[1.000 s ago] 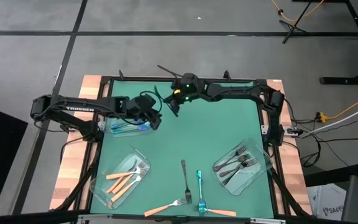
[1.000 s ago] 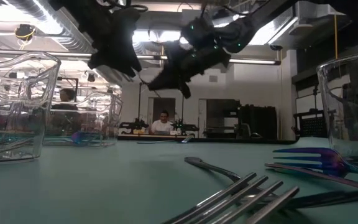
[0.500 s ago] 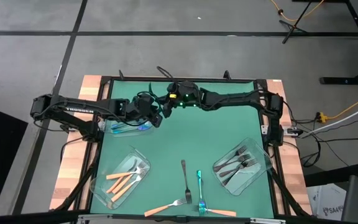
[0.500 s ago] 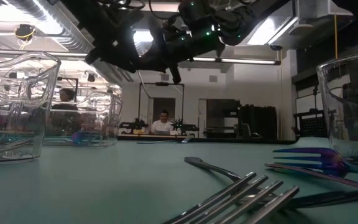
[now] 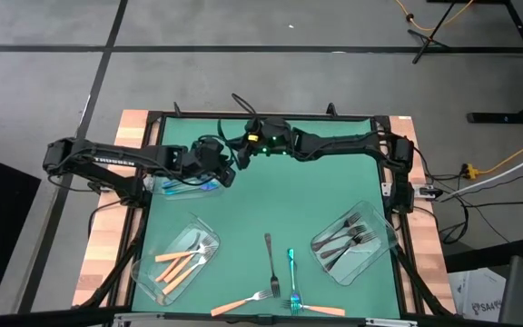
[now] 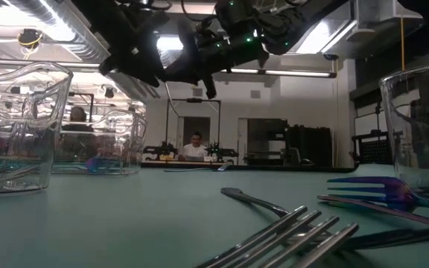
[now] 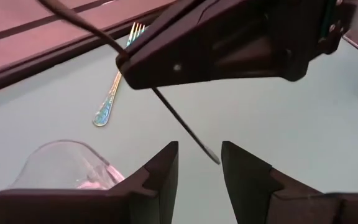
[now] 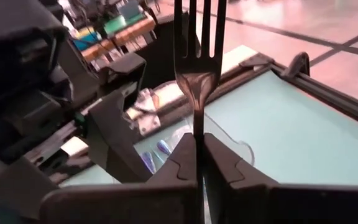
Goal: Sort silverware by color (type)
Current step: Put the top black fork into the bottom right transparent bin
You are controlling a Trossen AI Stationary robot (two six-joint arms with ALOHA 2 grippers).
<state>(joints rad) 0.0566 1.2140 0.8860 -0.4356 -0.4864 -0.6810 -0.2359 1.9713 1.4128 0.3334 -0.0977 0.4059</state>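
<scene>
Right gripper [image 8: 197, 158], clamped on the thin neck of a dark fork [image 8: 197, 68], holds it in the air over the far part of the table [image 5: 307, 195], tines away from the wrist. Left gripper [image 7: 197, 163], fingers apart and empty, waits just under the handle tip, beside the far-left tray [image 5: 184, 186] with blue forks.

Handling (judged): light, rigid, smooth metal; apt to pivot in a narrow pinch, so best taken mid-handle.

Surroundings: tray of orange forks [image 5: 178, 263] near left; tray of dark forks [image 5: 352, 243] near right; loose forks [image 5: 284, 282] at the near edge, close together. The close-set grippers are the main obstruction.
</scene>
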